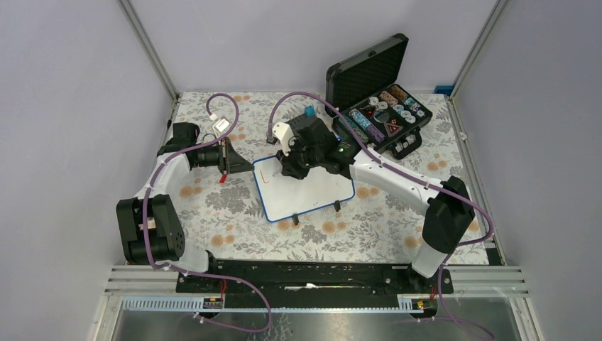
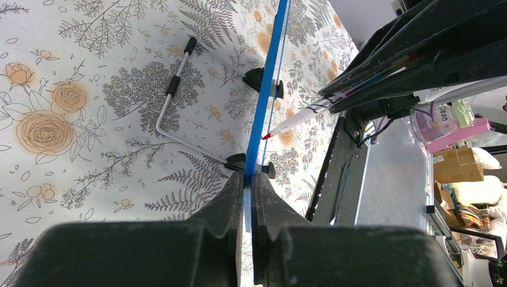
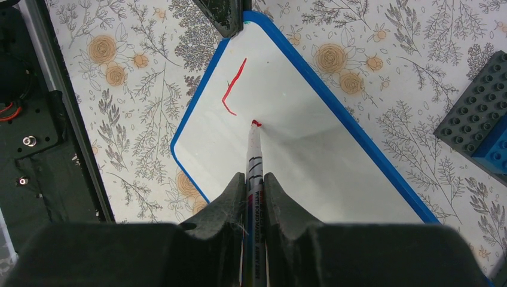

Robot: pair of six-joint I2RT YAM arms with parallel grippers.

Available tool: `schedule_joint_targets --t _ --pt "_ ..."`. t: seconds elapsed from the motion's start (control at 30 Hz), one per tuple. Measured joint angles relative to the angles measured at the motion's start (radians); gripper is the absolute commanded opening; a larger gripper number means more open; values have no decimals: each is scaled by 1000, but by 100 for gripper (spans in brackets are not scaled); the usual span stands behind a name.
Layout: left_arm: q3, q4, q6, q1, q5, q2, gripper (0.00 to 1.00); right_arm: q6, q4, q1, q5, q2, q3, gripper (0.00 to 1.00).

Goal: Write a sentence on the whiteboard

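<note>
Blue-framed whiteboard (image 1: 312, 193) stands on its feet, bearing one red L-shaped stroke (image 3: 233, 86).

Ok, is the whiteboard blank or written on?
Written on, barely: one red L-shaped stroke near a corner of the whiteboard, and the marker tip appears to touch the surface beside it.

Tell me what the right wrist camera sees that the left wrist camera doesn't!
Only the right wrist view shows the white face of the whiteboard with a red L-shaped stroke on it, plus a grey studded baseplate. Only the left wrist view shows the board's blue edge side-on and a bent wire stand beside it. Both show the red-tipped marker and the flowery tablecloth.
</note>
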State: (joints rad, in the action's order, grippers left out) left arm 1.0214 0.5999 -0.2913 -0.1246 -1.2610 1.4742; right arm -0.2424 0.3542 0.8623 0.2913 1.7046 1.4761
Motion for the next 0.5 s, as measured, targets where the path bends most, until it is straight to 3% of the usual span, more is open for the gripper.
schedule_joint_targets --t 0.5 --pt "0 0 0 0 0 0 0 -6 1 3 8 0 -11 0"
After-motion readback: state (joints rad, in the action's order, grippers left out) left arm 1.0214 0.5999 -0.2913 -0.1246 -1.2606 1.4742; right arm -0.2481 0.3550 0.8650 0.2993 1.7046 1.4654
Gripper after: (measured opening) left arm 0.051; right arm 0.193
